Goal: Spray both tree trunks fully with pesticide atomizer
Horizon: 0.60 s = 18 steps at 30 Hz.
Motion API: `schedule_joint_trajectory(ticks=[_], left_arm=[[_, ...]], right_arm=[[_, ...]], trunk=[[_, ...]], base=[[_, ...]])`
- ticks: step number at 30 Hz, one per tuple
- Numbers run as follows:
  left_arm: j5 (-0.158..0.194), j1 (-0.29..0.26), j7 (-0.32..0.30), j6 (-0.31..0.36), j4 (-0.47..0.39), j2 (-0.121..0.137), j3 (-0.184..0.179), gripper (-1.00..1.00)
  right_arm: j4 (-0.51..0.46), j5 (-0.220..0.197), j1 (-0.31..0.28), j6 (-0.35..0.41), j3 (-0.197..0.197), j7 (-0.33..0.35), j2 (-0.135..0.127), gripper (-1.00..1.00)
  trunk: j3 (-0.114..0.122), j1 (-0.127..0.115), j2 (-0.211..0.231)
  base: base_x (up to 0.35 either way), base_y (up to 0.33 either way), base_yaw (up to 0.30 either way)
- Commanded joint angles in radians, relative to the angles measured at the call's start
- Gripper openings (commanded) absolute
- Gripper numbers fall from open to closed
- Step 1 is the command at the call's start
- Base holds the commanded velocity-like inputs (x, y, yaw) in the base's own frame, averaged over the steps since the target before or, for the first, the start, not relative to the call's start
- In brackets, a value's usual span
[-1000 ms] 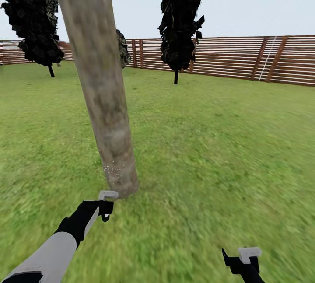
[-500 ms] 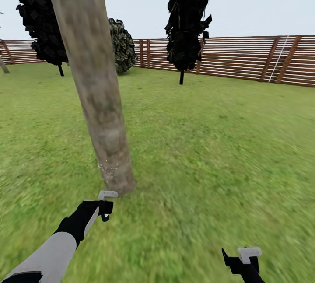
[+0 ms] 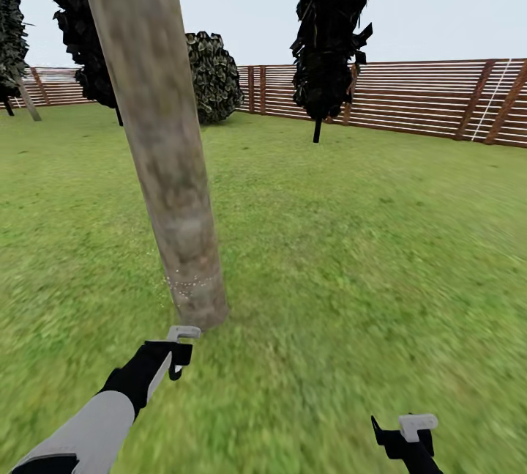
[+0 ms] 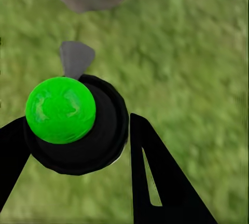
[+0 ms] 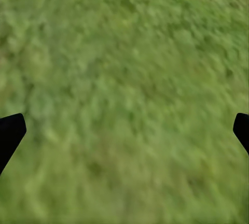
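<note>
The grass lawn (image 3: pixel 380 254) is spread across most of the head view, fenced in by a brown slat fence (image 3: pixel 424 97) at the back. The thick mottled tree trunk (image 3: pixel 165 159) is cut off at the top of the head view, so nothing above the bare column can be made out. A faint band of whitish pesticide specks (image 3: pixel 189 285) is seen low on the trunk, pretty hard to pick out. Further back, a dark thin-trunked tree (image 3: pixel 333 27) and a round bush (image 3: pixel 212 75) are seen by the fence. The left gripper (image 4: pixel 78 136) is held just short of the trunk's base, and its fingers are pinched around the pesticide atomizer (image 4: pixel 78 123), a dark round body with a bright green ball on it and a grey nozzle aimed at the trunk. The right gripper (image 5: pixel 124 130) is spread wide over blurry grass, with just the two black fingertips (image 5: pixel 10 130) poking in at the edges.
</note>
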Motion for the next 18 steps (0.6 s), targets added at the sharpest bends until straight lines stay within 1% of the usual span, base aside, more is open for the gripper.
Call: schedule_joint_trajectory(ticks=[1, 2, 3, 4, 5, 6, 8, 9, 10, 11, 12, 13, 14, 15, 16, 17, 18], left_arm=[[0.0, 0.0, 0.019, 0.0, 0.0, -0.009, 0.0, -1.0], [0.0, 0.0, 0.054, 0.0, 0.0, -0.028, 0.0, -1.0], [0.001, 0.0, 0.077, 0.0, 0.0, -0.04, 0.0, -1.0], [0.002, 0.0, 0.094, 0.0, -0.001, -0.064, 0.0, -1.0], [0.002, 0.0, 0.098, 0.0, -0.004, -0.074, 0.001, -1.0], [0.005, 0.0, 0.102, 0.0, -0.013, -0.091, 0.001, -1.0], [0.023, -0.001, 0.103, 0.001, -0.019, -0.097, 0.0, -1.0], [0.044, -0.001, 0.102, 0.001, -0.02, -0.095, -0.001, -1.0], [0.07, -0.002, 0.101, 0.002, -0.021, -0.089, -0.002, -1.0], [0.098, -0.003, 0.1, 0.003, -0.021, -0.074, -0.002, -1.0], [0.121, -0.004, 0.099, 0.004, -0.021, -0.046, -0.002, -1.0], [0.133, -0.004, 0.098, 0.004, -0.021, -0.025, -0.002, -1.0], [0.148, -0.004, 0.097, 0.004, -0.021, 0.003, -0.002, -1.0], [0.161, -0.005, 0.096, 0.007, -0.021, 0.024, -0.002, -1.0], [0.17, -0.005, 0.095, 0.016, -0.021, 0.036, -0.003, -1.0], [0.174, -0.005, 0.096, 0.03, -0.022, 0.04, -0.005, -1.0], [0.174, -0.006, 0.096, 0.037, -0.022, 0.038, -0.007, -1.0]], right_arm=[[0.0, 0.0, 0.0, 0.0, 0.0, 0.001, 0.0, 1.0], [0.0, 0.0, 0.0, 0.0, 0.001, 0.001, 0.0, 1.0], [0.0, 0.0, 0.0, 0.0, 0.0, 0.001, 0.0, 1.0], [0.0, 0.0, 0.0, 0.0, 0.001, 0.001, 0.0, 1.0], [0.0, 0.0, 0.0, 0.0, 0.0, 0.002, 0.0, 1.0], [0.0, 0.0, 0.0, 0.0, 0.0, 0.002, 0.0, 1.0], [0.0, 0.0, 0.0, 0.0, 0.0, 0.002, 0.0, 1.0], [0.0, 0.0, 0.0, 0.0, 0.0, 0.002, 0.0, 1.0], [0.0, 0.0, 0.0, 0.0, 0.0, 0.002, 0.0, 1.0], [0.0, 0.0, 0.0, 0.0, 0.0, 0.002, 0.0, 1.0], [0.0, 0.0, 0.0, 0.0, 0.0, 0.002, 0.0, 1.0], [0.0, 0.0, 0.0, 0.0, 0.0, 0.002, 0.0, 1.0], [0.0, 0.0, 0.0, 0.0, 0.001, 0.002, 0.0, 1.0], [0.0, 0.0, 0.0, 0.0, 0.0, 0.002, 0.0, 1.0], [0.0, 0.0, 0.0, 0.0, 0.0, 0.002, 0.0, 1.0], [0.0, 0.0, 0.0, 0.0, 0.001, 0.002, 0.0, 1.0], [0.0, 0.0, 0.0, 0.0, 0.001, 0.002, 0.0, 1.0]], trunk=[[0.0, 0.0, 0.0], [0.0, 0.0, 0.0], [0.0, 0.0, 0.0], [0.0, 0.0, 0.0], [0.0, 0.0, 0.0], [0.0, 0.0, 0.0], [0.0, 0.0, 0.0], [0.0, 0.0, 0.0], [0.0, 0.0, 0.0], [0.0, 0.0, 0.0], [0.0, 0.0, 0.0], [0.0, 0.0, 0.0], [0.0, 0.0, 0.0], [0.0, 0.0, 0.0], [0.0, 0.0, 0.0], [0.0, 0.0, 0.0], [0.0, 0.0, 0.0]], base=[[0.002, -0.001, 0.0], [0.0, 0.0, 0.0], [0.0, 0.0, 0.0], [0.0, 0.0, 0.0], [0.0, 0.0, 0.0], [0.0, 0.0, 0.0], [0.0, 0.0, 0.0], [0.0, 0.0, 0.0], [0.0, 0.0, 0.0], [0.0, 0.0, 0.0], [0.0, 0.0, 0.0], [0.0, 0.0, 0.0], [0.0, 0.0, 0.0], [0.0, 0.0, 0.0], [0.0, 0.0, 0.0], [0.0, 0.0, 0.0], [0.0, 0.0, 0.0]])
